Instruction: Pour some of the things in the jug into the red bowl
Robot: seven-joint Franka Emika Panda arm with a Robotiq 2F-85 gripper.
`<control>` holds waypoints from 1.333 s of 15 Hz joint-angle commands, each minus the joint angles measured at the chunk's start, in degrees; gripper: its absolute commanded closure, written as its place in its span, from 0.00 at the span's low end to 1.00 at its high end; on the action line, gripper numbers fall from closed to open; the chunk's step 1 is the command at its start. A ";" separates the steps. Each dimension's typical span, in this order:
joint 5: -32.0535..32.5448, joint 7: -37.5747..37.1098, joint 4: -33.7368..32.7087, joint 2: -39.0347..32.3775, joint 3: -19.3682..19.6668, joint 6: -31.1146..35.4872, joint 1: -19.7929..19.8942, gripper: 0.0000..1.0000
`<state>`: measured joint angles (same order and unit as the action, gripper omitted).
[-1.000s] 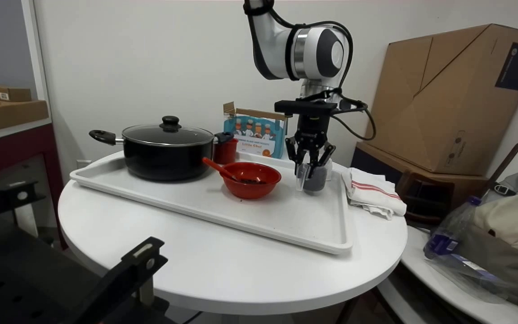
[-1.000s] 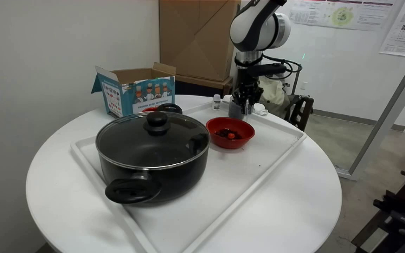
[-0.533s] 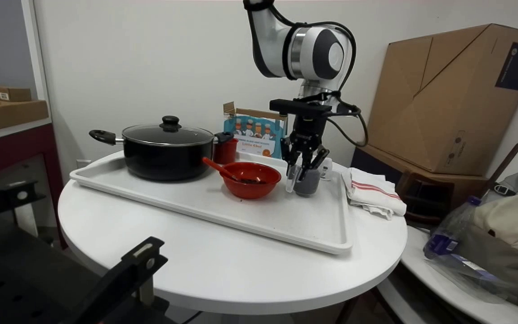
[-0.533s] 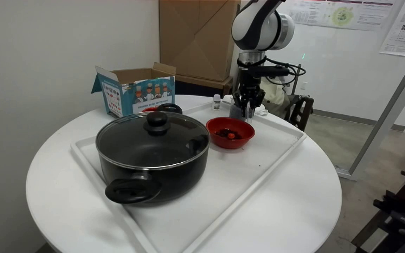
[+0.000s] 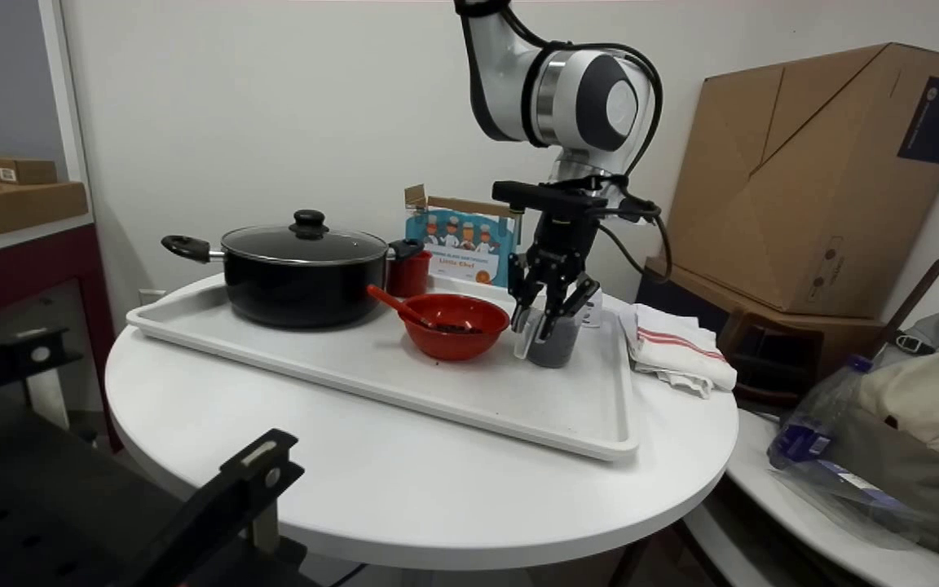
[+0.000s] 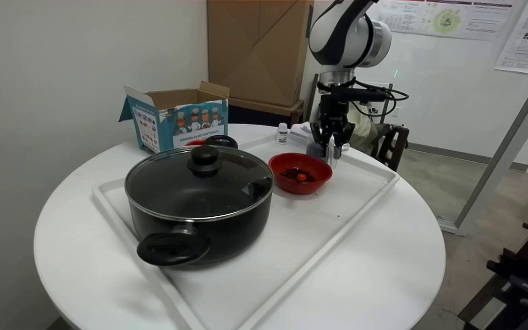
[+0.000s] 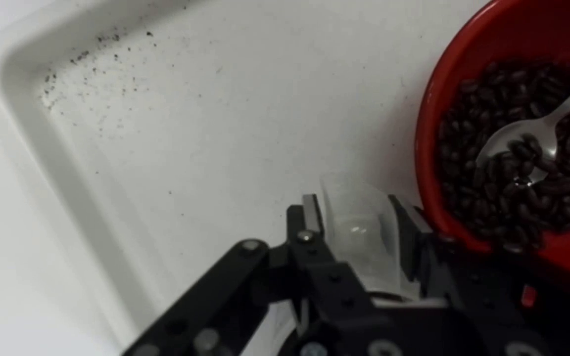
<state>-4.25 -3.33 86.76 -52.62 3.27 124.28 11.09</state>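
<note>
Round white table (image 5: 421,481), tray (image 5: 535,408), cloth (image 5: 677,346), box (image 6: 200,121)

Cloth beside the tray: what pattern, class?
The cloth is white with red stripes, clearest in an exterior view.

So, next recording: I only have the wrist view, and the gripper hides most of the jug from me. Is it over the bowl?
Observer: No. In an exterior view, the jug is beside the bowl, not above it.
Operator: And what is past the bowl, out of my frame?
Observer: A black pot with its lid on.
Operator: The spoon runs off my edge. Where does it go?
Observer: In an exterior view, its red handle sticks up out of the bowl, toward the pot.
</note>
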 commanded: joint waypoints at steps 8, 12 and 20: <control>-2.31 6.21 5.06 7.91 -1.71 -7.81 1.03 0.00; -3.31 3.19 12.26 16.74 -2.30 -8.80 -1.54 0.00; 1.72 -5.19 30.54 35.81 -3.80 -2.11 -13.37 0.00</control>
<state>-5.44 -3.44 108.16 -25.15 -0.63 117.29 2.04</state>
